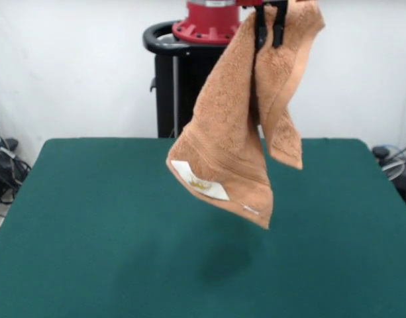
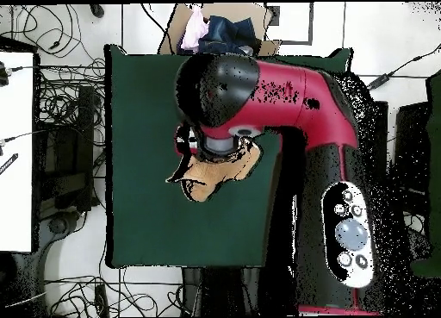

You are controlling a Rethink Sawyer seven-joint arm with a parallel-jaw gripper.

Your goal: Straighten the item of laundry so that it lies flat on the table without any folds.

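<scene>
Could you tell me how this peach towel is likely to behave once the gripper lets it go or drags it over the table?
The towel hangs limp in folds from the gripper, so it is probably floppy and would crumple if dropped. Its thick terry pile suggests it may grip rather than slide on the felt-like table. It looks light, clear of the table from one pinch.
</scene>
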